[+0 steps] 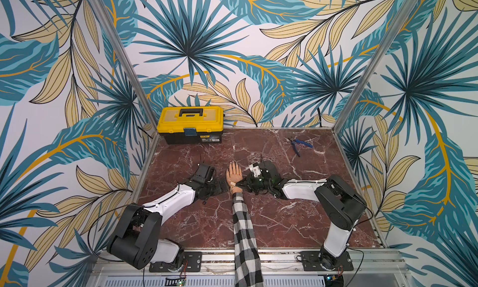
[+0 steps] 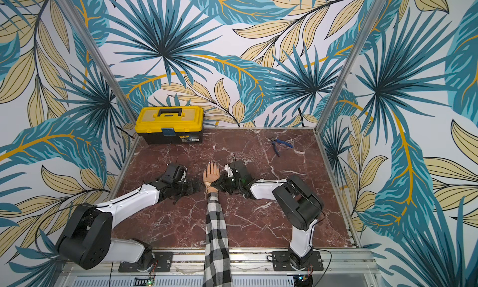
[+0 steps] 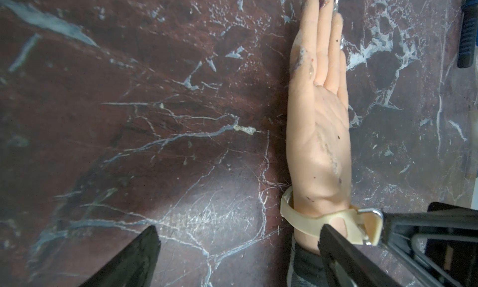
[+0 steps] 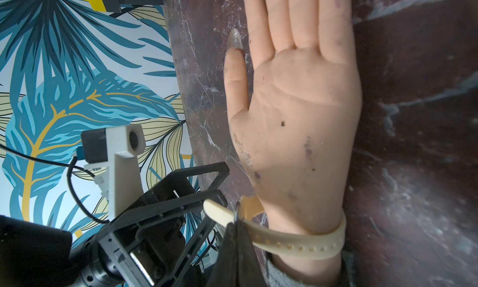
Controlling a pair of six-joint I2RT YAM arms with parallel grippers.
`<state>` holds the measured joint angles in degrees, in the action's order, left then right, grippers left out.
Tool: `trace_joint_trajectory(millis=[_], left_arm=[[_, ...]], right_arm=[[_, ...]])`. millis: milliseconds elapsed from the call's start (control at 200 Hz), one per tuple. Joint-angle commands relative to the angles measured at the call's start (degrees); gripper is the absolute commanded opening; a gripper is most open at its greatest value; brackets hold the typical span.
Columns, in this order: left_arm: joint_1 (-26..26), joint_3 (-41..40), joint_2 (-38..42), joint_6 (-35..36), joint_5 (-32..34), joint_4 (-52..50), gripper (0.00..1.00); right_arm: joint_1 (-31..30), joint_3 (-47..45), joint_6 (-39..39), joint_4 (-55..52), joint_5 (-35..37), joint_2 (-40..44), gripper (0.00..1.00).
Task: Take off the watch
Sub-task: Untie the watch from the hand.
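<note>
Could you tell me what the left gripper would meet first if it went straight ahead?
Probably the watch on the mannequin hand, just ahead of the open left gripper, though depth is unclear.

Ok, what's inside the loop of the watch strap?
The wrist of the mannequin hand fills the watch strap, which the right gripper pinches near the buckle. The case is not visible; the wrist probably covers it.
</note>
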<state>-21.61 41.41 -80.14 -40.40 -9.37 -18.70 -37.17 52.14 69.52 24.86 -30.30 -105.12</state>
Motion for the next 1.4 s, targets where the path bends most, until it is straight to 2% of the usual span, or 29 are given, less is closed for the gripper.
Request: trace_joint_trajectory(millis=[0, 416, 476, 571, 716, 911, 1056, 1171, 1392], left_arm=[[0.55, -0.81, 1.3, 0.47, 0.63, 0.53, 0.99], [0.71, -1.21, 1.39, 0.56, 0.53, 0.51, 1.0], [0.77, -1.2, 1.3, 0.51, 0.46, 0.51, 1.0], [0.72, -1.23, 1.3, 0.5, 0.58, 0.51, 1.0], [0.73, -0.9, 1.13, 0.49, 0.5, 0.51, 1.0], [0.78, -0.63, 0.97, 0.04, 0.36, 0.51, 1.0], [0.86, -0.14, 0.36, -0.57, 0.2, 0.52, 1.0], [0.93, 0.45, -0.38, -1.14, -0.16, 0.91, 1.0], [0.96, 1.72, -1.73, -2.16, -0.89, 1.46, 1.0]], right_arm=[[-0.36, 1.21, -1.32, -1.31, -0.72, 0.44, 0.0], [-0.33, 2.59, -2.46, -2.47, -1.51, 0.26, 0.0], [-0.36, 3.02, -3.81, -3.2, -2.09, 0.68, 0.12], [-0.36, 3.49, -7.76, -6.62, -2.31, 3.01, 0.26], [-0.31, 3.5, -15.14, -16.03, -0.2, 7.77, 0.28], [-0.43, 3.71, -27.69, -30.64, 8.36, 12.42, 0.3], [-1.31, 5.13, -37.47, -39.94, 17.37, 12.84, 0.42], [-3.07, 5.99, -42.12, -41.48, 22.68, 12.58, 0.52], [-6.87, 7.92, -45.97, -40.88, 29.8, 10.93, 0.54]])
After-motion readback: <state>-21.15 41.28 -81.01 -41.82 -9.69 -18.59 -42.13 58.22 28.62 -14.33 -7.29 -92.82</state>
